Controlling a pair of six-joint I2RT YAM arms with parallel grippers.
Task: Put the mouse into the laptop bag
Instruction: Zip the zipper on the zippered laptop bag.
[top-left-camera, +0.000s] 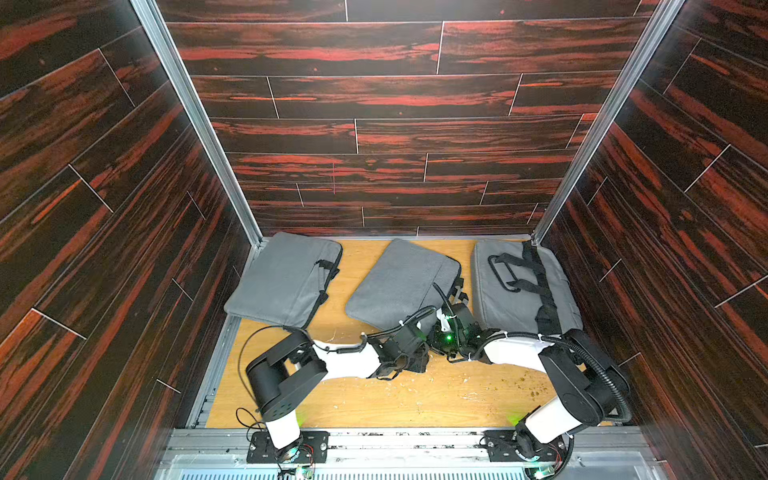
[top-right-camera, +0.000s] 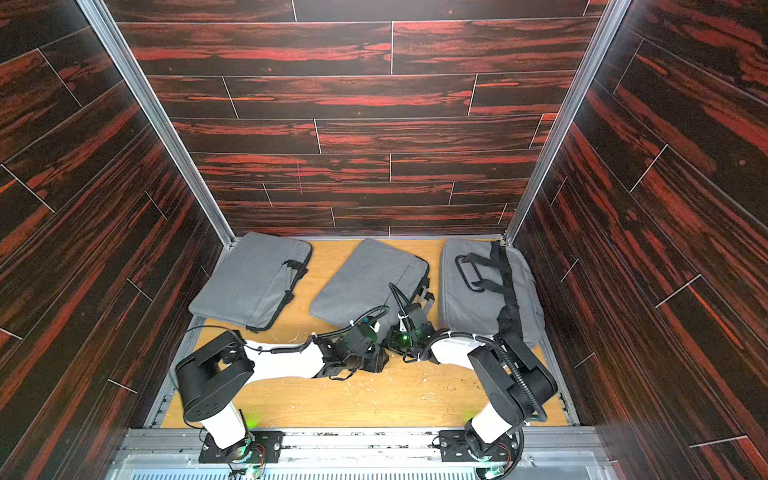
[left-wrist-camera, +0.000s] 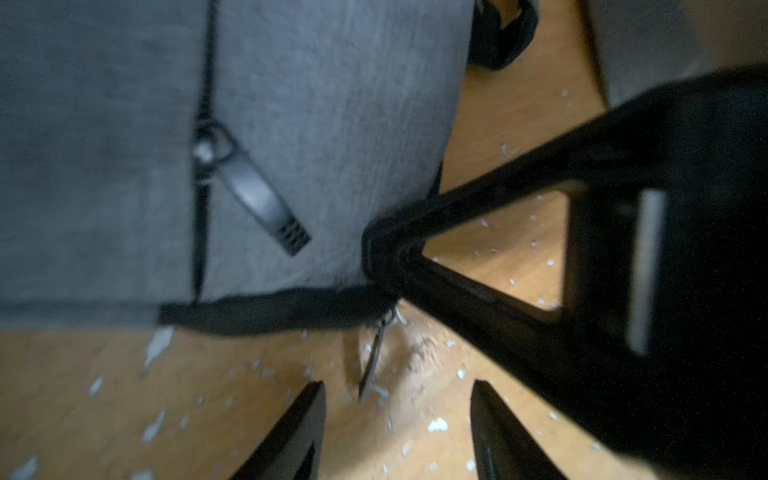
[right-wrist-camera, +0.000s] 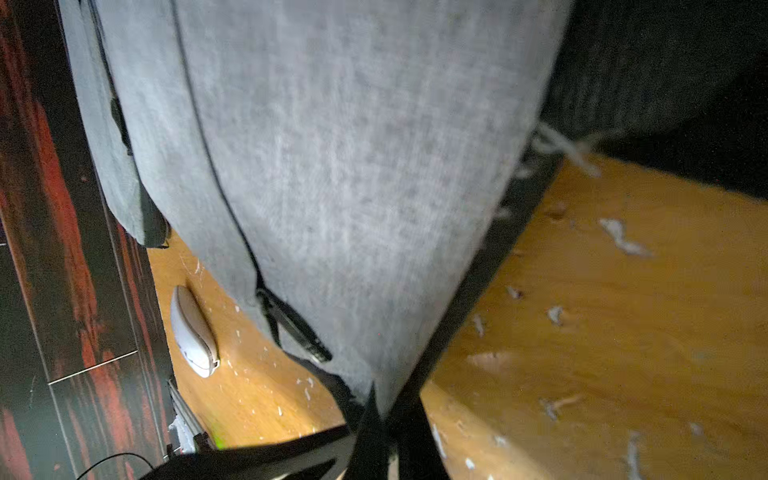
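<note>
Unzip step, I'd say: right gripper (right-wrist-camera: 374, 409) clamped on corner of middle grey fabric laptop bag (top-left-camera: 399, 282), left gripper (left-wrist-camera: 398, 384) apart at slim metal zipper pull (left-wrist-camera: 376, 353), white oval mouse (right-wrist-camera: 193, 332) on wooden table (top-left-camera: 415, 395) alongside; next: pinch pull precisely.

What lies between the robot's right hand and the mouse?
In the right wrist view, the right hand pinches a corner of the middle laptop bag. From there to the mouse runs only bare table, flecked white, past the bag's zipper pull.
</note>
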